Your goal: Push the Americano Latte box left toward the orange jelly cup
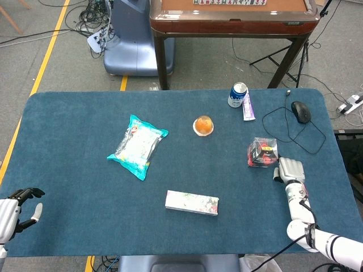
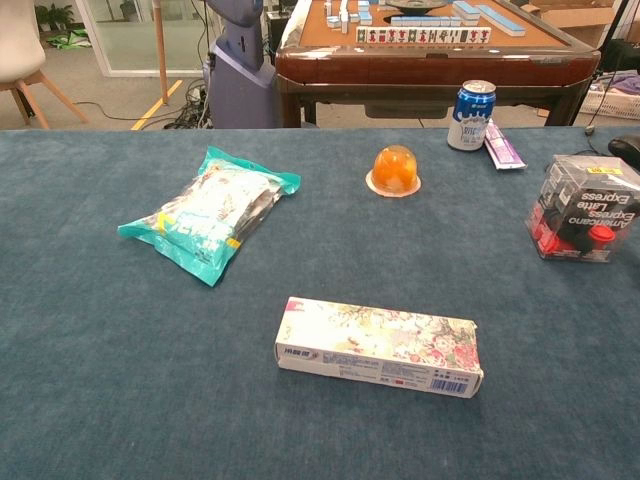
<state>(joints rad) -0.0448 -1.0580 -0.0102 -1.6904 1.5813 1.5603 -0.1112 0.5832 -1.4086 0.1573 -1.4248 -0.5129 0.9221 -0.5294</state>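
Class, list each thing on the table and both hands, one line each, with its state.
Latte box: upside down, untouched.
Jelly cup: upside down, sealed.
Can: standing.
Snack bag: lying flat.
Flowered carton: lying flat.
Right hand: empty, beside the box.
Left hand: empty, fingers apart.

Inside a robotics test lab: blue felt-covered desk [image 1: 68,124] on grey carpet, yellow floor tape [image 1: 50,51], tangled cables [image 1: 91,20], a blue machine base [image 1: 130,51], a mahjong table [image 2: 430,45] behind.

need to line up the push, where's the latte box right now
In the head view the latte box sits on the right side of the table, with the right hand just beside it and the jelly cup farther up-left.
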